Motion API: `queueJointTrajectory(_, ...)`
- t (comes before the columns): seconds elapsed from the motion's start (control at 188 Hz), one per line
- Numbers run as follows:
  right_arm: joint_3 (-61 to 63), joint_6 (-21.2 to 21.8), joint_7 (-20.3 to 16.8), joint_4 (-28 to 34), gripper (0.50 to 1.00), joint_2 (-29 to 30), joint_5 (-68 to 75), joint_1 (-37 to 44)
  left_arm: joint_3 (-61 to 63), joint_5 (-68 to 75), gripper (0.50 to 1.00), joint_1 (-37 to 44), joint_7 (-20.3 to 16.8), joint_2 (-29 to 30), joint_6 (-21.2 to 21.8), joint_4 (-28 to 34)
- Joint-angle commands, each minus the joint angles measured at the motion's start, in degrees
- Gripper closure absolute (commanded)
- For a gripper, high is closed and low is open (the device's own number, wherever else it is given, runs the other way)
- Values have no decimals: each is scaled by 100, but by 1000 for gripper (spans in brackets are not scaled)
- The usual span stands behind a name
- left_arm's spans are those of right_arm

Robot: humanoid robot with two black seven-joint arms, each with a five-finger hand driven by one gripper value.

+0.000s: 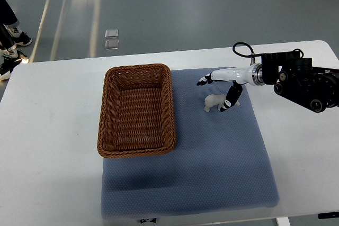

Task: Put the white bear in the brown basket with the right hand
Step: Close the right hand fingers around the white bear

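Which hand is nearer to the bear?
Right. The right hand is over the bear, fingers spread around it, no firm grasp visible. The left hand is not in view.

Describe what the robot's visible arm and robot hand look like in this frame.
Only the right arm shows. Its forearm is bulky black machinery with round joint housings; a black cable loops above the silver wrist ring. The right robot hand is slim and glossy white, with black fingertips.
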Motion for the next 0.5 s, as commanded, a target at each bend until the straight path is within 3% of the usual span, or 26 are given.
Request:
queueJointTrajectory(0.0, 8, -55, 0, 0, 642, -2, -1, -50, 0, -1, 500, 0, 0, 0, 1, 0)
queueJointTrajectory(0.495, -19, -64, 158, 0, 838, -72, 8, -77, 0, 8, 500, 0, 0, 0, 1, 0)
